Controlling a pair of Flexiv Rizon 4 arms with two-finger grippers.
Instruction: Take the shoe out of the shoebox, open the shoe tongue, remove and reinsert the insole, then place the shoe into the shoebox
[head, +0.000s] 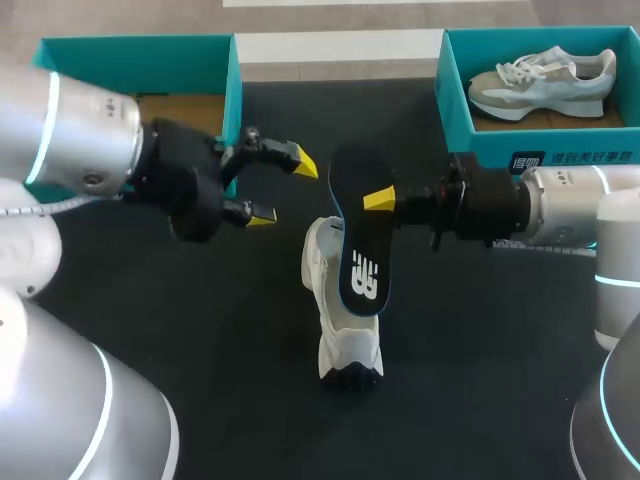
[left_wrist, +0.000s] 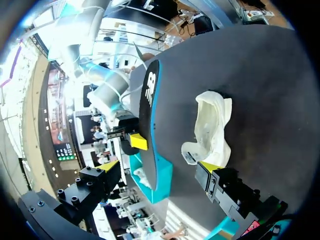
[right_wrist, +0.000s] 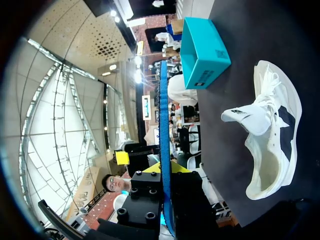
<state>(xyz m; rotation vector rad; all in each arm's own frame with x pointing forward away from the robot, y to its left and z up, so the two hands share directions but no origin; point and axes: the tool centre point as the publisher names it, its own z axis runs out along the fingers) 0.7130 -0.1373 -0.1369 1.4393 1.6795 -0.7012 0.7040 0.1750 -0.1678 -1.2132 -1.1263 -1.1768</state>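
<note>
Holding the insole (head: 358, 235) above the shoe (head: 340, 320), ready for reinsertion.
Thin, flat, black with a blue rim, it was pinched by the right tool (head: 380, 200); the left tool (head: 283, 189) hung open beside it. The soft white shoe lay mid-tabletop (head: 200, 330). The next move likely needed the insole's end fed into the shoe's opening.

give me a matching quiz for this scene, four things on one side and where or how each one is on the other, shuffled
Things:
1. insole
2. white shoe
3. grey and white shoe
4. left gripper

States:
a. open, holding nothing
b. inside the right teal box
c. on the table, under the insole
d. clamped in the right gripper

Pairs: 1-d, 2-c, 3-b, 4-a
</note>
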